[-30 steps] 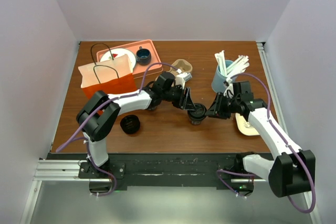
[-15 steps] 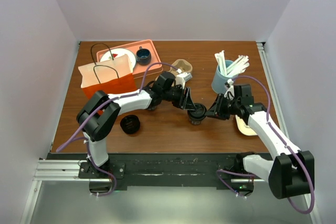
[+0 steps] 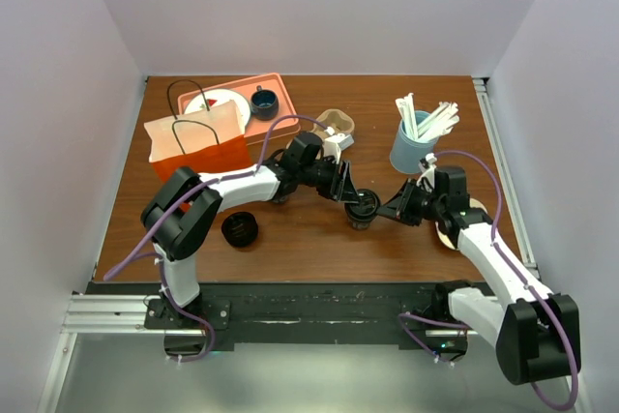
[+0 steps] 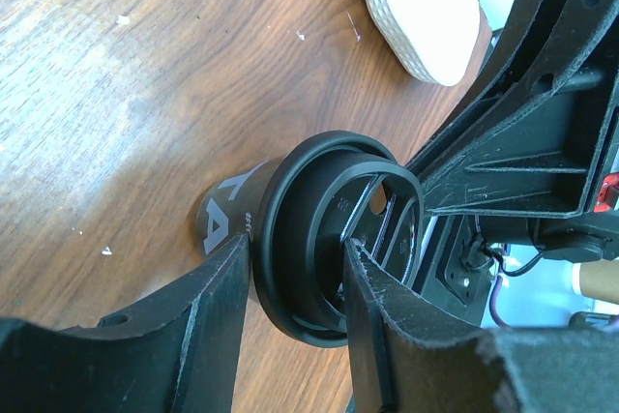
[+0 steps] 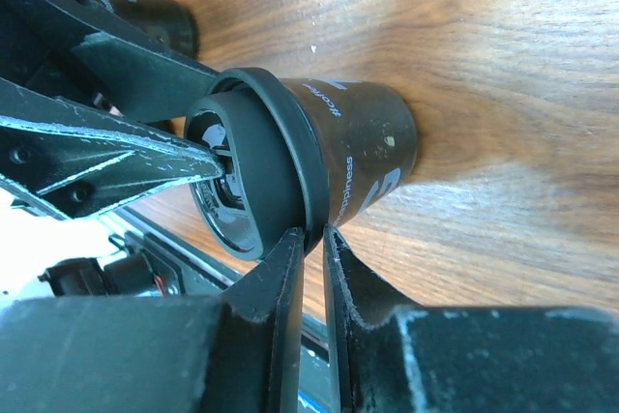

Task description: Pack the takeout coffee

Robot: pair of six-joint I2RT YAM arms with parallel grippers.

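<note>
The takeout coffee (image 3: 364, 208), a dark cup with a black sip lid, stands upright at the table's middle. My left gripper (image 3: 351, 196) reaches it from the left. In the left wrist view that gripper (image 4: 298, 247) is shut on the lid's rim (image 4: 280, 239), one finger outside and the other in the lid's recess. My right gripper (image 3: 385, 213) comes from the right. Its jaws (image 5: 311, 234) stand almost together, with their tips nipping the lower lip of the lid where it meets the printed cup wall (image 5: 372, 157).
A loose black lid lies near the front left. An orange paper bag (image 3: 193, 147) is at the left, with a pink tray (image 3: 280, 94) behind it. A cardboard carrier (image 3: 335, 124), a blue cup of stirrers (image 3: 411, 147) and a pale dish (image 3: 451, 230) lie further right.
My right gripper's jaws have closed in on the lid's lip, and the right forearm has swung slightly nearer. The left gripper and the cup have stayed put.
</note>
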